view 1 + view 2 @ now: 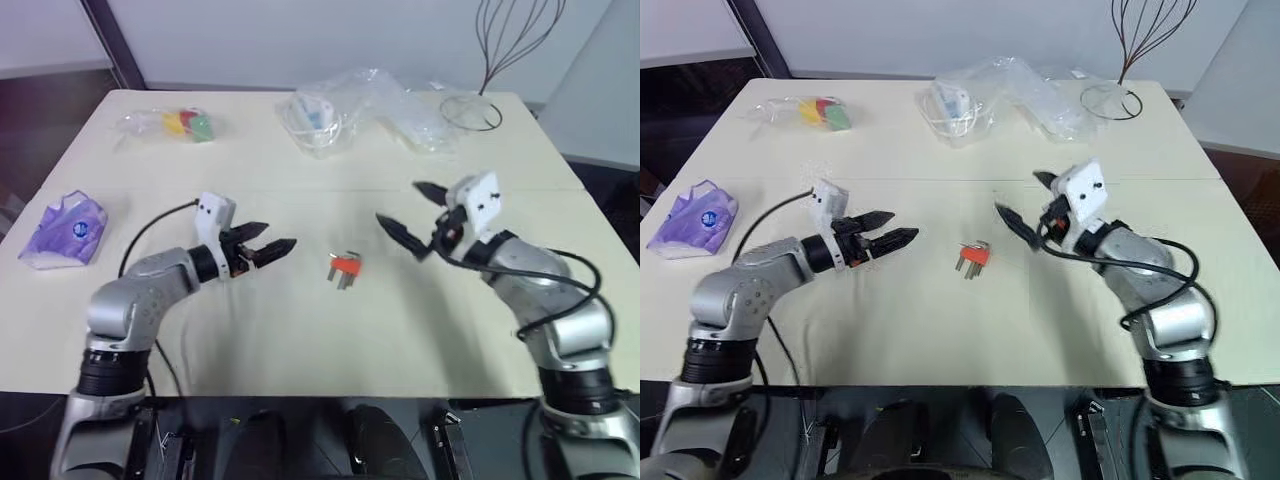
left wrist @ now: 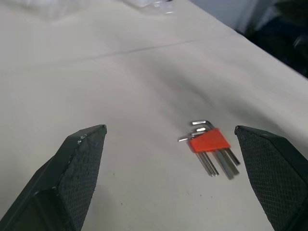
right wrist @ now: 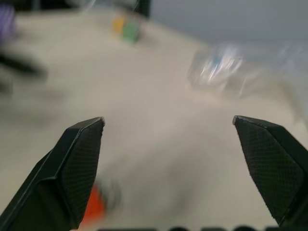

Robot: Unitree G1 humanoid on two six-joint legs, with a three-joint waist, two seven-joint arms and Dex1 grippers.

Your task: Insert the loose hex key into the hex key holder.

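Centrally, on the pale table (image 1: 300, 340): hex key holder (image 1: 345, 267), lying flat between the two arms, touched by neither. Grey keys fanned out of one side of the red block, bent ends out of the other, as seen in the left wrist view (image 2: 210, 142). Loose hex key not told apart from the keys seated in the block.

Left gripper (image 1: 267, 245) held well above the table, pointed toward the holder, fingers (image 2: 79, 163) spread wide, nothing between them. Right gripper (image 1: 418, 217) raised on the other side of the holder, also angled inward, fingers (image 3: 77, 166) wide apart and empty.

Farther back: clear plastic bags (image 1: 360, 110), a bag of coloured pieces (image 1: 185, 124), a wire stand (image 1: 480, 100). At the left edge: a purple tissue pack (image 1: 65, 230).
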